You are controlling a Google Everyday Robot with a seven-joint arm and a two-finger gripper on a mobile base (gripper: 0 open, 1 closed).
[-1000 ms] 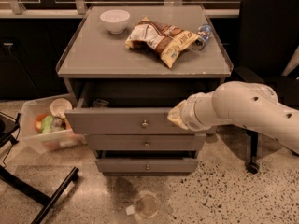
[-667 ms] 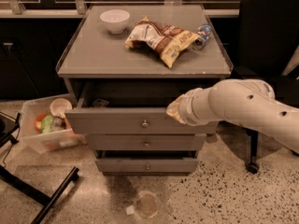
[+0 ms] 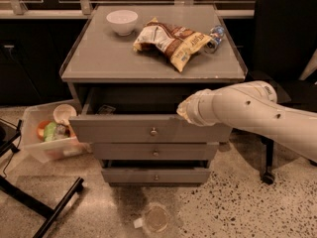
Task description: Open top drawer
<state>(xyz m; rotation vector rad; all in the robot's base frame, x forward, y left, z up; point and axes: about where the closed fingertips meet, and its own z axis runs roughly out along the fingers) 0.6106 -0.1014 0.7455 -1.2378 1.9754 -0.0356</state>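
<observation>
The top drawer (image 3: 114,129) sits in the middle of the frame, already pulled well out from the cabinet (image 3: 99,63). Its front stands forward of the two lower drawers (image 3: 124,151), and a dark gap shows behind its upper edge. The knob (image 3: 153,131) is bare, with nothing touching it.

The white arm (image 3: 247,110) reaches in from the right edge of the frame. The gripper (image 3: 182,111) is at its tip, level with the drawer's upper rim and right of centre. It seems to be at the rim rather than the knob, probably because the top edge gives a broad hold for pulling, though the arm's end hides the contact. It is shut, but whether it is clamped on the rim cannot be told.

On the cabinet top, a bowl (image 3: 122,21) lies well back and a snack bag (image 3: 171,38) close to the front edge, but the drawer's travel does not disturb them. A plastic bin (image 3: 34,150) stands on the floor at lower left, beside the cabinet.

Compared with a second ago, the arm's tip has shifted slightly without rising, and now shows at the drawer's top edge. The drawer is out about as far as it was, so the opening looks largely done.
</observation>
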